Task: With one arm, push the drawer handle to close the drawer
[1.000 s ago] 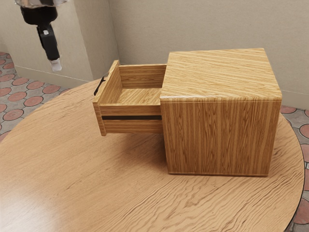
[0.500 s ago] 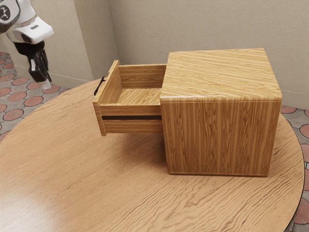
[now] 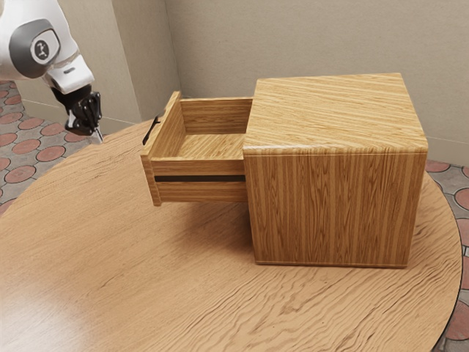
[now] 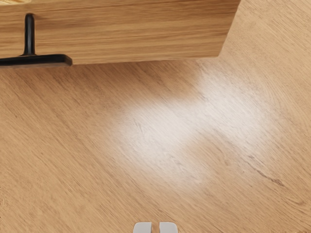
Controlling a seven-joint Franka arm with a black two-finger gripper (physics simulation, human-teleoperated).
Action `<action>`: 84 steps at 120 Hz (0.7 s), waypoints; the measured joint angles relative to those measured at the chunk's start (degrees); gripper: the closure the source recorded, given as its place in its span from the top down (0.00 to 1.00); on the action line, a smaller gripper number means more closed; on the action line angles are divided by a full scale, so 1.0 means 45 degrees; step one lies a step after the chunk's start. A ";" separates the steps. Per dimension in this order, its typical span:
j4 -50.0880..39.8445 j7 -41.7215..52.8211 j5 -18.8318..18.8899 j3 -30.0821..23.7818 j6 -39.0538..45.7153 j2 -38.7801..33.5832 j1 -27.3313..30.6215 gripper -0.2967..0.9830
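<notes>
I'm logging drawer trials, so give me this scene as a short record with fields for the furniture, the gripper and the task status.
Cabinet: wooden, standing on the round wooden table
Drawer: pulled well out, toward the exterior view's left
Handle: black, on the drawer's front
Gripper: in front of the drawer, angled downward
Contact: none; a gap separates gripper and handle
Task status: drawer not yet closed
Likely next: approach the handle, then push

Room of unclear kind: beige walls [image 3: 308, 37], red-patterned floor [image 3: 31, 147]
</notes>
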 joint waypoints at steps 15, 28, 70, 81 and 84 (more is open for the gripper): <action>0.0095 0.0691 0.0000 -0.0046 0.0347 0.0441 -0.0023 0.16; 0.0576 0.1122 0.0031 -0.0051 0.0518 0.0996 -0.0081 0.16; 0.1737 0.1767 0.0253 -0.0067 0.0630 0.2119 -0.0144 0.15; 0.1754 0.1681 0.0415 -0.0101 0.0630 0.2176 -0.0178 0.15; 0.1771 0.1649 0.0445 -0.0104 0.0630 0.2183 -0.0217 0.15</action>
